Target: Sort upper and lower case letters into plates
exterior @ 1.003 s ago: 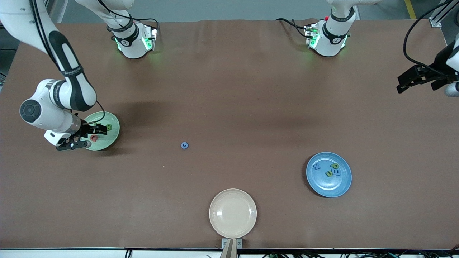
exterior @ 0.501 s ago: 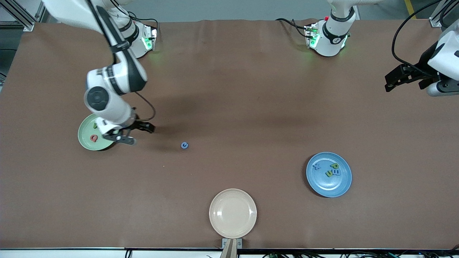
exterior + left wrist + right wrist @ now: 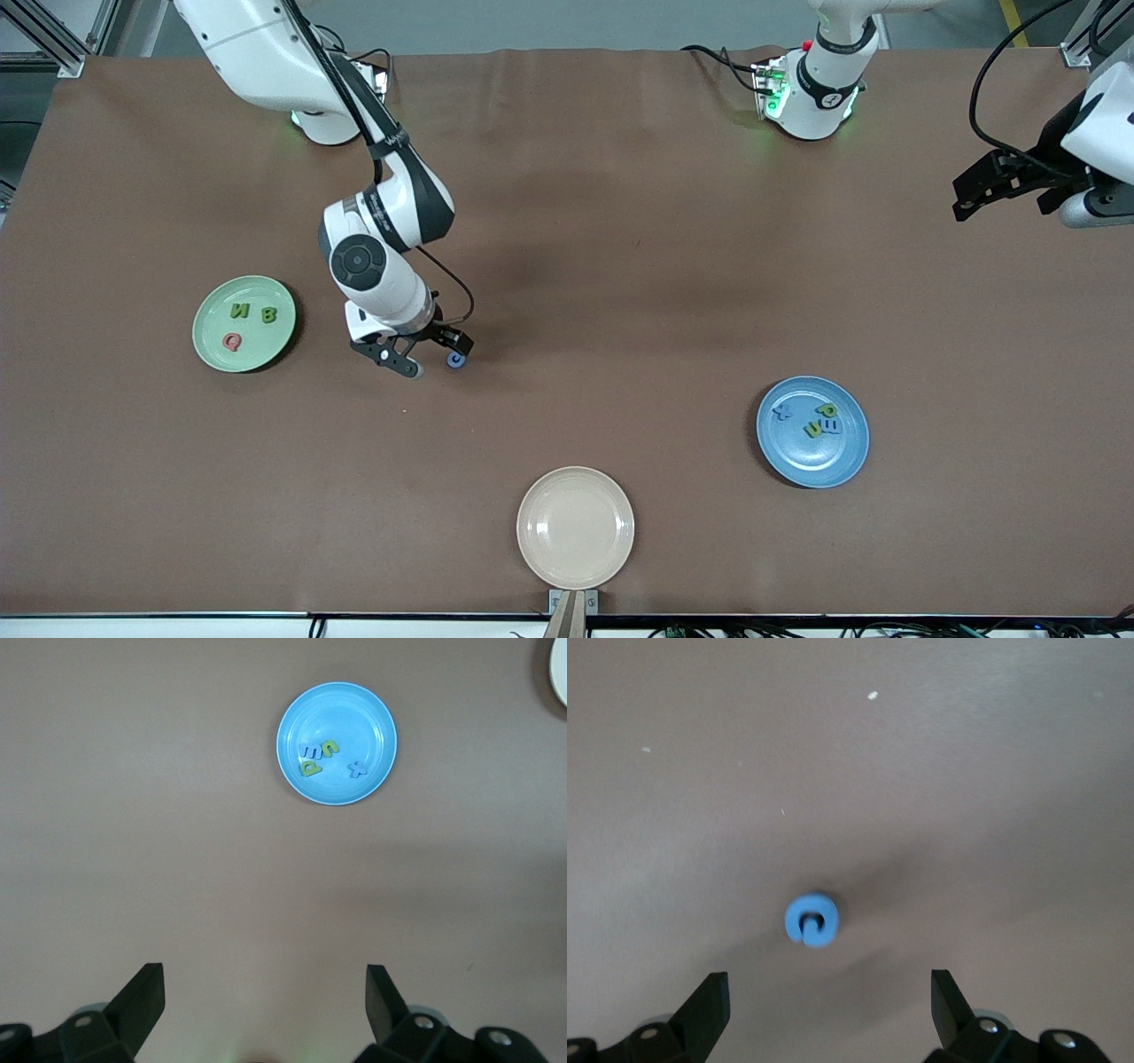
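**A:** Front view first. The right gripper (image 3: 432, 361) hangs low over the table (image 3: 620, 221), its fingers spread wide and empty, with the small blue letter (image 3: 456, 359) just beside them at about three o'clock. What makes this pick go well?

**B:** I'd say centre the fingers over the letter before descending; it is small and flat, so they must reach nearly to the table to catch its edge. It looks lower case, a "c" or "e", but I cannot tell which.

**A:** And the plates?

**B:** The green plate (image 3: 244, 322) lies toward the right arm's end holding three letters; the blue plate (image 3: 812, 431) toward the left arm's end holds several. A cream plate (image 3: 576, 527), empty, sits nearest the camera. All three are smooth, round and shallow-rimmed.

**A:** Left wrist view?

**B:** The left gripper (image 3: 266, 1001) waits high up, fingers wide with nothing between; the blue plate (image 3: 337, 742) shows glossy, with green and blue letters in it.

**A:** Right wrist view?

**B:** The blue letter (image 3: 811, 919) is a thick rounded ring with a notch, matte like foam, lying flat on the brown matte table, still ahead of the open fingers (image 3: 709, 1005) rather than between them.
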Motion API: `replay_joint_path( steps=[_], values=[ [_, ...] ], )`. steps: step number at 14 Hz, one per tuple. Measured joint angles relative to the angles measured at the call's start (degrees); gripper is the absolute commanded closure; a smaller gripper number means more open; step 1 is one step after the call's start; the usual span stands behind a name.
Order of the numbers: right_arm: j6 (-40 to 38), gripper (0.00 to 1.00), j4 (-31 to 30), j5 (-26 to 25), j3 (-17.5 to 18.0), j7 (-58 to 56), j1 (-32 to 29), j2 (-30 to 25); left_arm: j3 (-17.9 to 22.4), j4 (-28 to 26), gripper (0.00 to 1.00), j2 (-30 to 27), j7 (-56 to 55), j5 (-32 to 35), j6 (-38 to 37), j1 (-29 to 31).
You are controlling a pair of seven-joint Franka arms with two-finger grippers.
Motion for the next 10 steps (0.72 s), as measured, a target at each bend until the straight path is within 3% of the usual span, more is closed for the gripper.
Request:
replay_joint_path(
  steps=[4,10],
  values=[
    [3.90,0.04,2.51,0.07,-0.05,0.56,0.21,5.80,0.01,-0.49,0.00,-0.77,0.00,-0.75,-0.02,0.01],
    [3.94,0.37,3.85,0.08,-0.12,1.13,1.22,7.46,0.01,-1.04,0.00,-0.77,0.00,-0.81,0.28,0.01]
  ],
)
